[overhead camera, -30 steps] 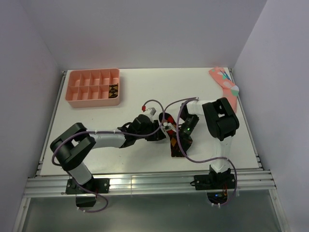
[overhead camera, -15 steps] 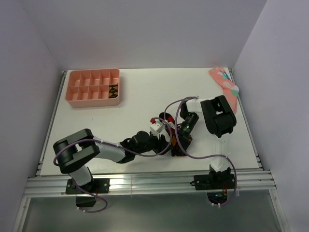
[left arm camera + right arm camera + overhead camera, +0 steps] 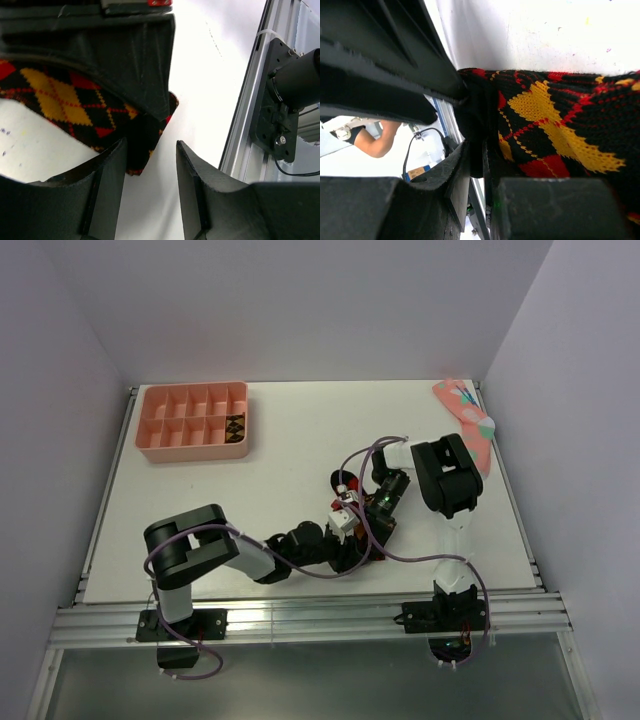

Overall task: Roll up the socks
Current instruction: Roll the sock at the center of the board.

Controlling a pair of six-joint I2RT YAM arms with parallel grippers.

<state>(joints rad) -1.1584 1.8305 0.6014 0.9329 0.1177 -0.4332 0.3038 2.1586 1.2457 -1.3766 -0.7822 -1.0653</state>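
A dark argyle sock (image 3: 555, 120) with red and yellow-orange diamonds lies flat on the white table just in front of the right arm. My right gripper (image 3: 476, 150) is shut on the sock's dark edge, low over the table (image 3: 375, 520). My left gripper (image 3: 151, 150) is partly open over the sock's end. Its left finger (image 3: 107, 185) is beside the sock's end (image 3: 142, 150), which reaches in between the fingers. In the top view the left gripper (image 3: 350, 543) lies low, right next to the right one. A second argyle sock (image 3: 235, 426), with tan diamonds, sits in a compartment of the pink tray.
The pink divided tray (image 3: 190, 445) stands at the back left. A pink sock (image 3: 467, 416) lies at the back right corner. The table's metal front rail (image 3: 260, 100) and the right arm's base (image 3: 295, 85) are close to the left gripper. Cables loop over both arms.
The left arm has swung toward the table's front edge, and its gripper has come round to the sock's near end and opened a little. The right gripper has kept its hold.
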